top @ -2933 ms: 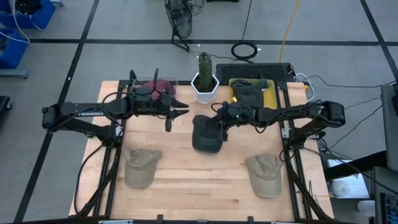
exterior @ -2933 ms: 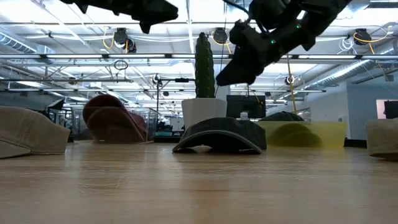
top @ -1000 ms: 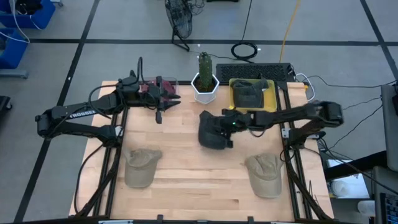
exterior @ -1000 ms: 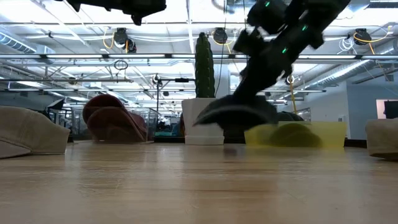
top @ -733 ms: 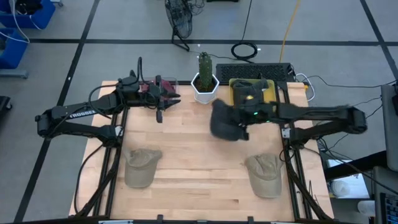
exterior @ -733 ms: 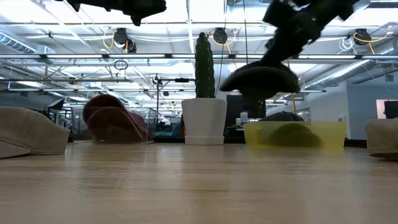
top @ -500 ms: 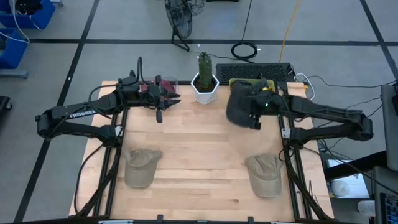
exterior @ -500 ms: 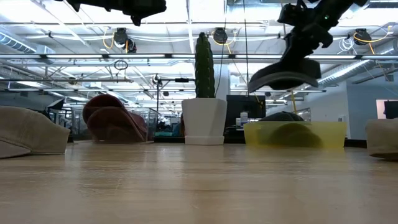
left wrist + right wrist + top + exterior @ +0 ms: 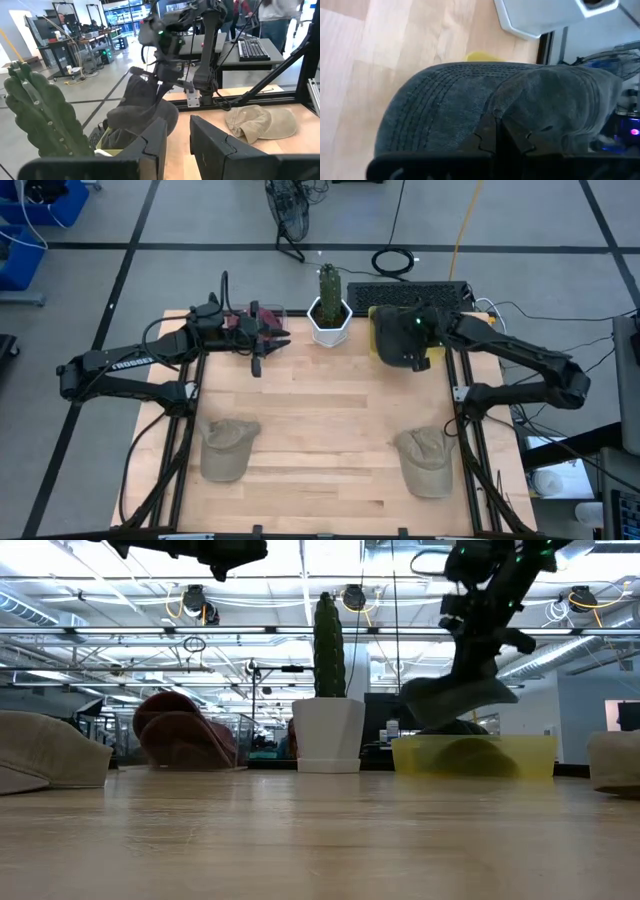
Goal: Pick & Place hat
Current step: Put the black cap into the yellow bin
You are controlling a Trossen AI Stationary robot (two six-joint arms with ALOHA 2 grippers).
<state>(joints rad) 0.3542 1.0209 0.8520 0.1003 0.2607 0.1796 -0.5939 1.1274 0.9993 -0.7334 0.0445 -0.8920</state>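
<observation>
— So, how are the fingers of the right gripper set?

— They are seen pressed tight together, with a fold of the dark grey hat pinched between them. The hat is gripped where its crown meets the brim, as shown in the right wrist view.

— And where is the hat held?

— It is held in the air above the yellow bin at the back right of the wooden surface. In the low view the hat is seen hanging just over the bin's rim, apart from it. A second dark hat is seen lying inside the bin.

— How does the held hat look?

— Rows of stitching are visible across its curved brim, and its crown is crumpled where it is pinched. From above, the hat covers most of the bin.

— What of the left gripper?

— It is raised near the back left of the surface, beside a dark red hat. Its fingers are parted by a narrow gap, and nothing is held in them.

— What else is found on the surface?

— A cactus in a white pot stands at the back middle, just beside the bin. Two tan hats are laid near the front, one at the left and one at the right.
</observation>
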